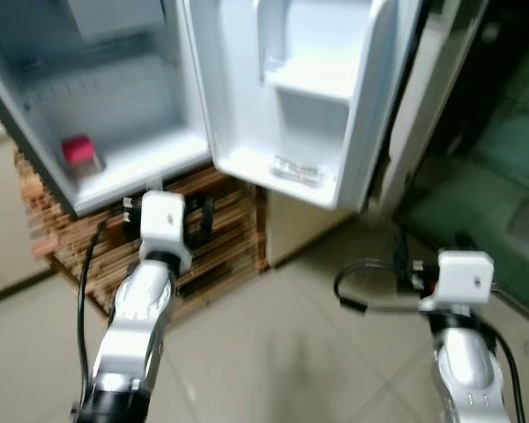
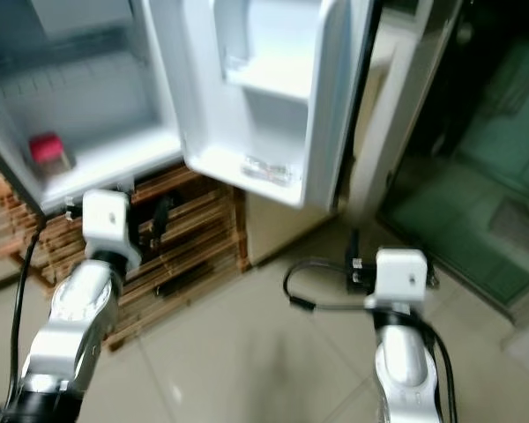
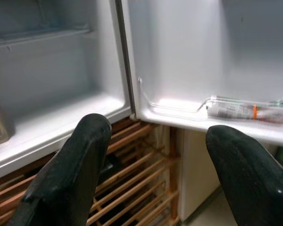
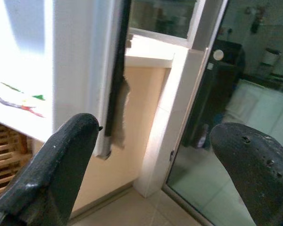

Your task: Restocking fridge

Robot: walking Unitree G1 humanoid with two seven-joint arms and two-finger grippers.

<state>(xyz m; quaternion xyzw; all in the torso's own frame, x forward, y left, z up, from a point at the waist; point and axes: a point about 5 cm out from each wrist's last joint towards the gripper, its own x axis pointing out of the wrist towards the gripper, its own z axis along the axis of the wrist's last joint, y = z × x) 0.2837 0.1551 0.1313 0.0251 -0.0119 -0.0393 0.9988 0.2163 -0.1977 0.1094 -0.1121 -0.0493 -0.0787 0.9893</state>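
The open white fridge (image 1: 115,106) stands ahead of the left gripper (image 3: 155,160) — nearer than the right gripper (image 4: 151,160); both spread, empty.

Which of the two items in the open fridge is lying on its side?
The clear bottle in the door's bottom shelf lies flat on its side. The pink-capped container stands upright on the fridge's inner floor, left of the door.

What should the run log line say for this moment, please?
fridge door open | bottle lying in door shelf | pink-lidded jar inside fridge | left gripper open, empty | right gripper open, empty
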